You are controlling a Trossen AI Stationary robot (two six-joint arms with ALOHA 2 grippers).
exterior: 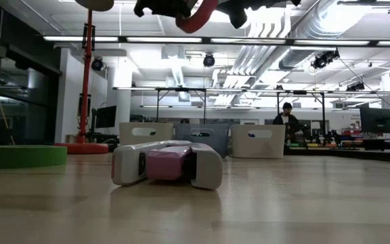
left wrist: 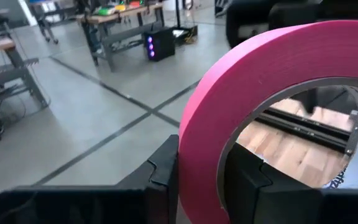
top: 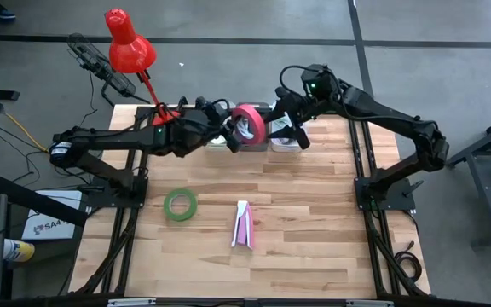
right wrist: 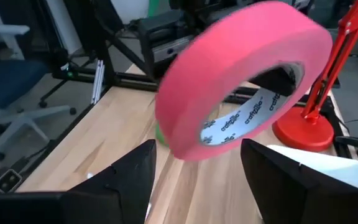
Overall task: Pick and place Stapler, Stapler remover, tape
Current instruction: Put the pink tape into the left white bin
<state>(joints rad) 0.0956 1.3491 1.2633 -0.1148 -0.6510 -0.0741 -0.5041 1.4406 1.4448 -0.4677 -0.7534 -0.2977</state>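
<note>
A pink tape roll (top: pixel 250 124) hangs high over the table's far edge, with my left gripper (top: pixel 233 132) shut on it. My right gripper (top: pixel 281 128) stands open just to the roll's right. In the right wrist view the roll (right wrist: pixel 241 81) floats beyond the parted fingers (right wrist: pixel 129 180), apart from them. A green tape roll (top: pixel 180 204) lies flat on the table at left centre. The white and pink stapler (top: pixel 243 224) lies on the table near the middle. The stapler remover is out of view. My left gripper pinches the pink roll's wall (left wrist: pixel 197 155) with one finger (left wrist: pixel 253 186) inside the open centre and the other (left wrist: pixel 163 174) outside. The fingers come about level from the table's left. The roll stands on edge, lifted well clear of the table.
White bins (top: pixel 218 141) (top: pixel 285 143) stand along the far edge under the grippers. A red desk lamp (top: pixel 129 43) has its base (right wrist: pixel 303 134) at the far left corner. Bare wood (top: pixel 314 230) lies around the stapler and on the near half. A person (exterior: pixel 287 116) is far behind the table.
</note>
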